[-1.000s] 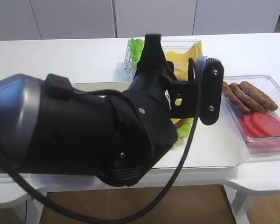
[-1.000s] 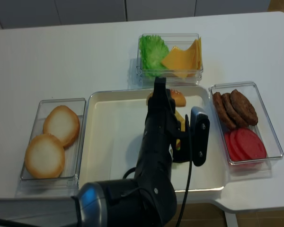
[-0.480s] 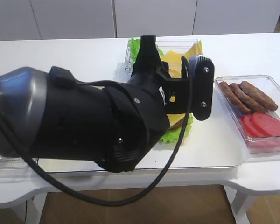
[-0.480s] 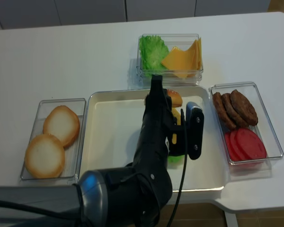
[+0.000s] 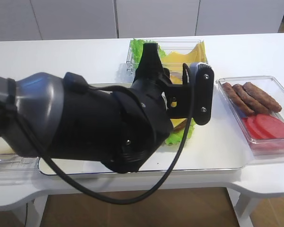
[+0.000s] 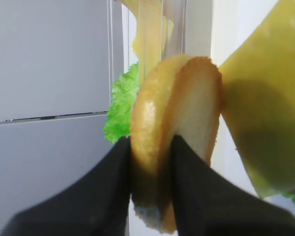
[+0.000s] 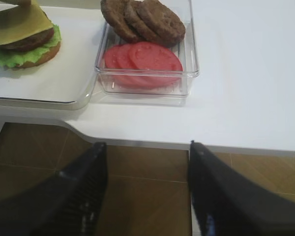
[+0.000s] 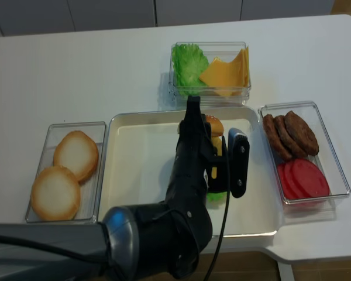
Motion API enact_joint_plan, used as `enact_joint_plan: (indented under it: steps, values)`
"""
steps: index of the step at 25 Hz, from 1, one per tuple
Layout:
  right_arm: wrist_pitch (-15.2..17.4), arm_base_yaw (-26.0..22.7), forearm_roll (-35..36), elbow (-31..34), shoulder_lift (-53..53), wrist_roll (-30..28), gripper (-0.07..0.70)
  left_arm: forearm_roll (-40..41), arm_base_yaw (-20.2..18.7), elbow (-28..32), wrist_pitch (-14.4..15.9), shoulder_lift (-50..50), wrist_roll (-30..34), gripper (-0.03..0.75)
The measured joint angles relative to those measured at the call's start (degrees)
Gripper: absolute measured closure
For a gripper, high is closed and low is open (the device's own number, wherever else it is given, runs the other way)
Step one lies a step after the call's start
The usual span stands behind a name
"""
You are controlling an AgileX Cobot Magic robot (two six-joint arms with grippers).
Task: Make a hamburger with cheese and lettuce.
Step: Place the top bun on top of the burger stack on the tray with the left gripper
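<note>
The left hand pinches a bun top on edge between its two dark fingers; the bun's golden crust faces left in the left wrist view and its pale cut face right. In the realsense high view the left arm reaches up over the tray, and the bun top shows at its tip, at about 1 o'clock from the arm's wrist.

The hamburger is an open stack: a brown bun base at the bottom, the lettuce as a frilly green ring wider than the patty, and the cheese, a smooth yellow square, lying slightly tilted on top. It sits on the tray's right part. In the left wrist view the cheese fills the right side, just beside the held bun top, at 3 o'clock from the left hand; whether they touch I cannot tell.

The right hand hangs with its fingers spread apart, off the front edge of the surface. The hamburger lies at 11 o'clock from it, well apart. At 12 o'clock stands a clear box with brown patties and red tomato slices.
</note>
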Motion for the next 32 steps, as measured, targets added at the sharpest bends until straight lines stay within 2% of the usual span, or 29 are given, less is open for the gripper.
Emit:
enact_joint_plan:
  steps: [10, 11, 18, 32]
  values:
    - [0.0, 0.0, 0.0, 0.0, 0.0, 0.0, 0.232, 0.05, 0.0, -0.68, 0.44, 1.06, 0.0, 0.552]
    - [0.0, 0.0, 0.0, 0.0, 0.0, 0.0, 0.232, 0.05, 2.08, -0.68, 0.64, 1.06, 0.0, 0.552]
    - [0.0, 0.0, 0.0, 0.0, 0.0, 0.0, 0.232, 0.28, -0.42, -0.73, 0.86, 1.15, 0.0, 0.554]
    - [0.0, 0.0, 0.0, 0.0, 0.0, 0.0, 0.232, 0.45, -0.55, -0.81, 1.06, 1.62, -0.04, 0.554]
